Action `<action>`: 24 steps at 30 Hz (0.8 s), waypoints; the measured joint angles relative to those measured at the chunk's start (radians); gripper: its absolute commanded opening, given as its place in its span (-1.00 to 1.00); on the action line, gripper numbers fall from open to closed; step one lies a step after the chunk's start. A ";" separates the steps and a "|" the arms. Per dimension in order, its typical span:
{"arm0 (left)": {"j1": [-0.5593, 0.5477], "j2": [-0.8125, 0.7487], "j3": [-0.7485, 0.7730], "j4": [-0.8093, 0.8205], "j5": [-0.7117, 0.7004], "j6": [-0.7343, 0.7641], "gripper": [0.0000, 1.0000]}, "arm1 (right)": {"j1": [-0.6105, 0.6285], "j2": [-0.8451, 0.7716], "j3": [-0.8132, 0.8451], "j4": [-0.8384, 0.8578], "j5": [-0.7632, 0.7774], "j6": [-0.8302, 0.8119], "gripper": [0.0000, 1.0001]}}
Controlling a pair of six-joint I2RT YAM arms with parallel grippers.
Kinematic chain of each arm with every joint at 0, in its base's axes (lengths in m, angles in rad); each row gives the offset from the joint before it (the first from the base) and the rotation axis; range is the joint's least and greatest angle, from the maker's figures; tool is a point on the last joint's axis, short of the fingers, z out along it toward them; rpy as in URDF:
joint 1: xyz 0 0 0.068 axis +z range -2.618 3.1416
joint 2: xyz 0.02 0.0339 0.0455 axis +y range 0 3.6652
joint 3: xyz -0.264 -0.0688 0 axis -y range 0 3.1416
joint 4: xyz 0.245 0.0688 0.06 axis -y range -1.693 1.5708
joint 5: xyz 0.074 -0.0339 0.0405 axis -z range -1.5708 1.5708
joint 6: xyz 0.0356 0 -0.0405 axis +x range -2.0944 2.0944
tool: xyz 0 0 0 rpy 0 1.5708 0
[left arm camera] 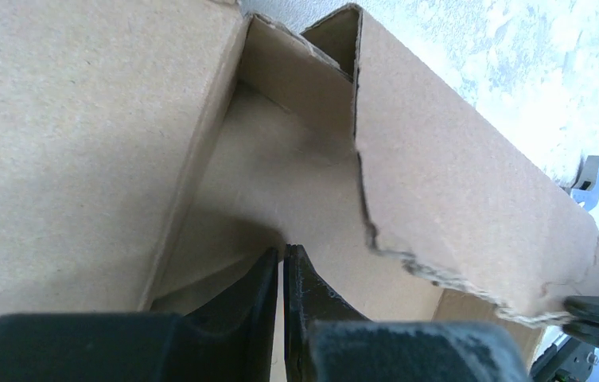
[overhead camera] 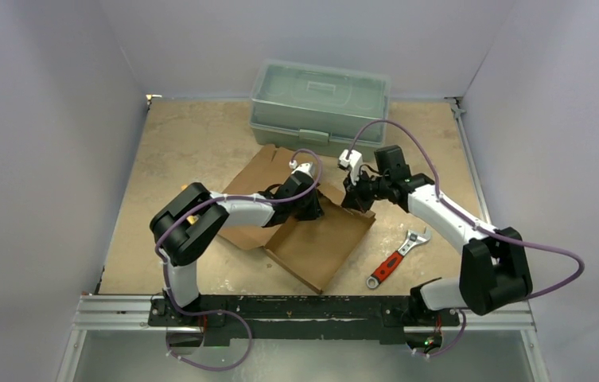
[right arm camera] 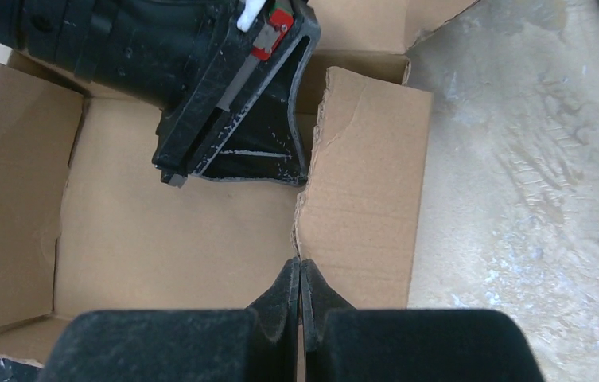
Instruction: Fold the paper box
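Paper box [overhead camera: 324, 239]: brown corrugated cardboard, partly formed, lying near the middle of the table [overhead camera: 176, 151] at an angle to its edges, between the two arms.
Box walls: in the right wrist view the box [right arm camera: 176, 239] shows a flat floor with raised walls on the left and far sides.
Torn flap [right arm camera: 367, 183]: stands along the right side of the floor, with a ragged inner edge; the left wrist view shows the same flap [left arm camera: 455, 183] leaning over the interior.
Left gripper [overhead camera: 309, 207]: reaches into the box from the left. Its fingers [left arm camera: 264, 278] are drawn nearly together with only a thin slit between them. Whether cardboard sits in that slit cannot be told.
Left gripper, seen from the right wrist [right arm camera: 300, 171]: its tips lie just beside the flap's ragged edge.
Right gripper [overhead camera: 353, 197]: comes in from the right. Its fingers [right arm camera: 284, 290] are pressed tight together, with their tips at the lower end of the torn edge.
Toolbox [overhead camera: 320, 99]: grey-green plastic, lid on, at the far side of the table, just beyond the box.
Wrench [overhead camera: 395, 259]: adjustable, red handle, on the table right of the box.
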State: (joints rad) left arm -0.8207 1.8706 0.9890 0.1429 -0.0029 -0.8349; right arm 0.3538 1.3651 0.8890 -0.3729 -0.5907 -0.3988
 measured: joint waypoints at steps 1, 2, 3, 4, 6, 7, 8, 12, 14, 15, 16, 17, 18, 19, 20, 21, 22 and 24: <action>0.002 0.000 -0.001 0.002 0.005 -0.001 -0.87 | 0.004 0.009 0.000 -0.002 0.002 -0.003 -1.00; 0.003 0.000 -0.003 0.005 0.010 -0.001 -0.86 | 0.007 0.018 0.000 -0.004 0.006 -0.006 -1.00; 0.004 0.000 -0.005 0.008 0.012 -0.002 -0.86 | 0.010 0.024 0.000 -0.005 0.008 -0.007 -1.00; 0.006 0.000 -0.006 0.010 0.016 -0.003 -0.85 | 0.014 0.031 0.000 -0.006 0.015 -0.008 -1.00; 0.009 0.000 -0.006 0.012 0.021 -0.003 -0.83 | 0.021 0.042 0.000 -0.006 0.027 -0.010 -1.00; 0.009 0.000 -0.006 0.013 0.023 -0.003 -0.81 | 0.024 0.044 0.000 -0.006 0.032 -0.011 -1.00; 0.009 -0.001 -0.008 0.015 0.024 -0.003 -0.80 | 0.026 0.046 0.000 -0.005 0.037 -0.011 -1.00; 0.009 -0.021 -0.028 0.019 0.028 -0.010 -0.75 | 0.034 0.051 0.000 -0.004 0.062 -0.010 -1.00; 0.009 -0.047 -0.043 0.016 0.031 -0.011 -0.72 | 0.035 0.051 0.000 -0.001 0.077 -0.010 -1.00; 0.009 -0.059 -0.048 0.015 0.032 -0.011 -0.71 | 0.035 0.051 0.000 0.000 0.082 -0.010 -1.00; 0.009 -0.072 -0.053 0.014 0.034 -0.011 -0.70 | 0.037 0.052 0.000 0.001 0.087 -0.009 -1.00; 0.009 -0.088 -0.057 0.011 0.037 -0.011 -0.68 | 0.037 0.053 0.000 0.003 0.092 -0.008 -1.00; 0.009 -0.105 -0.063 0.011 0.040 -0.011 -0.66 | 0.037 0.053 0.000 0.005 0.100 -0.007 -1.00; 0.009 -0.123 -0.069 0.011 0.045 -0.011 -0.64 | 0.038 0.055 0.000 0.006 0.103 -0.006 -1.00; 0.009 -0.140 -0.077 0.012 0.050 -0.011 -0.62 | 0.038 0.055 0.000 0.007 0.105 -0.006 -1.00; 0.010 -0.158 -0.087 0.015 0.054 -0.011 -0.59 | 0.038 0.055 0.000 0.007 0.106 -0.006 -1.00; 0.010 -0.172 -0.097 0.018 0.057 -0.011 -0.53 | 0.038 0.055 0.000 0.007 0.106 -0.006 -1.00; 0.010 -0.206 -0.121 0.024 0.064 -0.014 -0.43 | 0.039 0.055 0.000 0.007 0.107 -0.006 -1.00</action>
State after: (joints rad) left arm -0.8104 1.6642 0.8684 0.1669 0.0608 -0.8494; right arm 0.3923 1.4200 0.8890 -0.3656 -0.4835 -0.4049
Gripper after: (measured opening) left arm 0.214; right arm 0.004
